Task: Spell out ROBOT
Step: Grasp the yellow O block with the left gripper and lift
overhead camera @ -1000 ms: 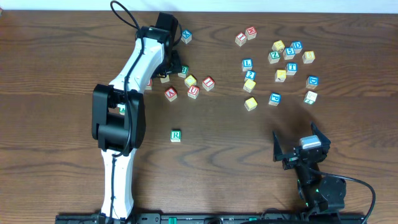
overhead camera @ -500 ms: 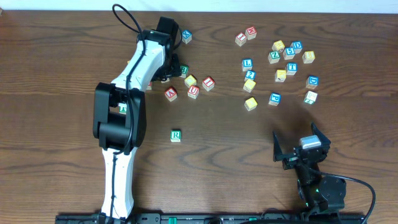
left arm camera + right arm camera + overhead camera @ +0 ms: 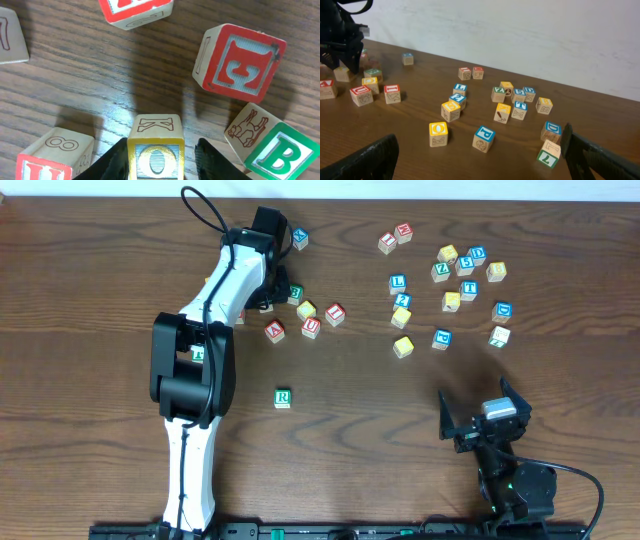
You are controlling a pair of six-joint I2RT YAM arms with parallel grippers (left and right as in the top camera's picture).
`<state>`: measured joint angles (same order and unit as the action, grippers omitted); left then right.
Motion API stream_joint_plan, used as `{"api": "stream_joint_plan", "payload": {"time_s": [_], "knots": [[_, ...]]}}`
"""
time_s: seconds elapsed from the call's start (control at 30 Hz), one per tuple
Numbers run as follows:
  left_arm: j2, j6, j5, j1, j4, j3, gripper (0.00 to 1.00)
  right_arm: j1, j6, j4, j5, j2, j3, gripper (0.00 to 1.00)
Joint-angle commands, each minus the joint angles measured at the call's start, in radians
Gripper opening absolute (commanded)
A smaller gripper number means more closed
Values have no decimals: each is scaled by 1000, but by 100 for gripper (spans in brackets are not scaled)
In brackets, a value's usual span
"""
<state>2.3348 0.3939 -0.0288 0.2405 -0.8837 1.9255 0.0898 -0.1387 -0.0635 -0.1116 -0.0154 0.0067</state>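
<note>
A green R block (image 3: 283, 397) lies alone in the table's middle. My left gripper (image 3: 270, 297) is down in the left cluster of blocks, open, with its fingers on either side of a yellow O block (image 3: 155, 155). The left finger touches the block and a small gap shows at the right finger. A green B block (image 3: 277, 155) and a red E block (image 3: 240, 62) lie just right of it. A second yellow O block (image 3: 403, 346) and a blue T block (image 3: 469, 289) lie in the right cluster. My right gripper (image 3: 480, 420) is open and empty near the front edge.
A red block (image 3: 45, 160) sits close on the left of the left gripper, and more red blocks (image 3: 311, 327) lie in front of it. Many loose blocks (image 3: 447, 275) are scattered at the back right. The left arm (image 3: 195, 370) stretches across the table's left half.
My left gripper has shifted very slightly within the left cluster. The right arm and the blocks have not moved.
</note>
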Motion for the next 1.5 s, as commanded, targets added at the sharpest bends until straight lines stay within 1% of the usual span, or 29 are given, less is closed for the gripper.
{"api": "stream_joint_plan", "payload": {"time_s": [0.0, 0.3, 0.33, 0.47, 0.73, 0.9, 0.93, 0.97, 1.0, 1.03, 1.1, 1.23, 1.37, 1.47], "knots": [[16, 5, -9, -2, -1, -7, 41, 3, 11, -4, 4, 4, -1, 99], [50, 5, -8, -2, 0, -7, 40, 3, 11, -4, 4, 4, -1, 99], [47, 5, -8, -2, 0, -6, 38, 3, 11, -4, 4, 4, -1, 99], [40, 5, -8, -2, 0, -6, 37, 3, 11, -4, 4, 4, -1, 99], [-16, 4, -9, -2, 5, -2, 38, 3, 11, -4, 4, 4, -1, 99], [-19, 4, -9, -2, 3, -2, 38, 3, 11, -4, 4, 4, -1, 99], [-19, 4, -9, -2, 3, -2, 36, 3, 11, -4, 4, 4, -1, 99], [-19, 4, -9, -2, 3, -2, 31, 3, 11, -4, 4, 4, -1, 99], [-19, 4, -9, -2, 3, -2, 24, 3, 11, -4, 4, 4, -1, 99], [-19, 4, -9, -2, 1, -2, 13, 3, 11, -4, 4, 4, -1, 99], [-19, 4, -9, -2, -2, -2, 9, 3, 11, -4, 4, 4, -1, 99], [-22, 4, -9, -2, -30, -2, 8, 3, 11, -4, 4, 4, -1, 99], [-73, -1, -9, -2, -49, -1, 8, 3, 11, -5, 4, 4, -1, 99], [-207, -29, -9, -2, -62, -1, 8, 3, 11, -4, 4, 4, -1, 99]]}}
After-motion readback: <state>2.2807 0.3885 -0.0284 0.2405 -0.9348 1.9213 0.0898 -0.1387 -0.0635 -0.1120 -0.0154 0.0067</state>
